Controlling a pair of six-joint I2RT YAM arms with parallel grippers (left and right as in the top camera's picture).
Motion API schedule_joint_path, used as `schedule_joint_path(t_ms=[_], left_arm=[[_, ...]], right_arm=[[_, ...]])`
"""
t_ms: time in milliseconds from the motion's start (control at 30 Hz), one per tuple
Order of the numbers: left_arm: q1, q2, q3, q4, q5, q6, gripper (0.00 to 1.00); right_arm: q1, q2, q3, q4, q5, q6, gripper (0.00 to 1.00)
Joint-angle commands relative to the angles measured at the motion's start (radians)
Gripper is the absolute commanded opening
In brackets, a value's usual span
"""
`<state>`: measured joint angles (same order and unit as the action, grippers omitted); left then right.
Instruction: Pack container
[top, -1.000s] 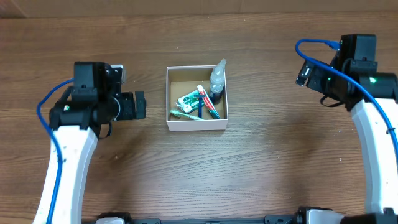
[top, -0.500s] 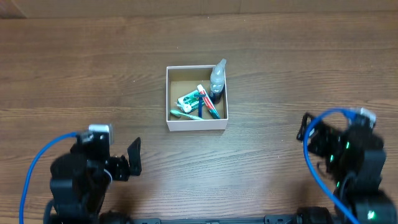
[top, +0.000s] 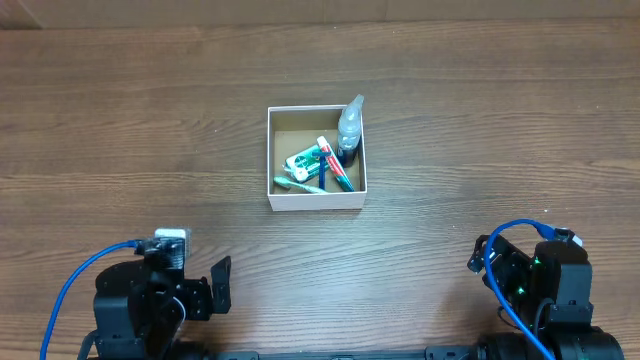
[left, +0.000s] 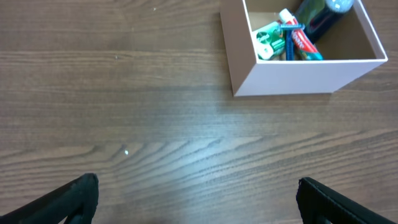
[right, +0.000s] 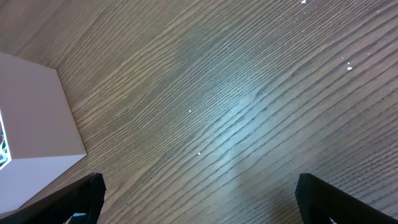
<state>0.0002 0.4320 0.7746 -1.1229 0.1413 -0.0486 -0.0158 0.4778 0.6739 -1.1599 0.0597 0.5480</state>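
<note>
The white cardboard container (top: 317, 200) sits on the wooden table (top: 150, 120). A clear spray bottle (top: 349, 122) leans in its far right corner, beside a toothpaste tube (top: 333, 165). The left gripper (left: 196, 202) and right gripper (right: 199, 199) hang well apart from the container, near-left and near-right, both with fingers spread wide.

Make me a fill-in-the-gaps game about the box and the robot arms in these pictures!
1. The white container sits on a ____ table.
2. The clear spray bottle stands ____ the container, in a corner.
3. The jaws of the left arm and the right arm are ____ and hold nothing.
4. Each arm has a ____ cable.

Missing words: wooden; inside; open; blue.
</note>
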Motion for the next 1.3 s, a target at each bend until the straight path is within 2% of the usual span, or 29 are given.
schedule_joint_path(t_ms=[0,267,367,600,700,800,967,1067,1167,1267], left_arm=[[-0.001,-0.006,-0.007,-0.003,0.005,0.012,1.00],[-0.001,-0.006,-0.007,-0.003,0.005,0.012,1.00],[-0.001,-0.006,-0.007,-0.003,0.005,0.012,1.00],[-0.001,-0.006,-0.007,-0.003,0.005,0.012,1.00],[-0.001,-0.006,-0.007,-0.003,0.005,0.012,1.00],[-0.001,-0.006,-0.007,-0.003,0.005,0.012,1.00],[-0.001,-0.006,-0.007,-0.003,0.005,0.012,1.00],[-0.001,-0.006,-0.007,-0.003,0.005,0.012,1.00],[-0.001,-0.006,-0.007,-0.003,0.005,0.012,1.00],[-0.001,-0.006,-0.007,-0.003,0.005,0.012,1.00]], right_arm=[[0.006,-0.003,0.001,0.006,0.017,0.010,1.00],[0.006,-0.008,0.000,0.006,0.002,0.010,1.00],[0.006,-0.035,0.000,0.040,-0.002,-0.031,1.00],[0.022,-0.156,-0.040,0.317,-0.084,-0.486,1.00],[0.037,-0.236,-0.130,0.425,-0.139,-0.600,1.00],[0.049,-0.331,-0.264,0.559,-0.150,-0.605,1.00],[0.054,-0.475,-0.494,0.888,-0.174,-0.605,1.00],[0.054,-0.475,-0.593,1.091,-0.173,-0.605,1.00],[0.054,-0.475,-0.662,1.159,-0.156,-0.605,1.00],[0.055,-0.475,-0.665,1.082,-0.132,-0.598,1.00]])
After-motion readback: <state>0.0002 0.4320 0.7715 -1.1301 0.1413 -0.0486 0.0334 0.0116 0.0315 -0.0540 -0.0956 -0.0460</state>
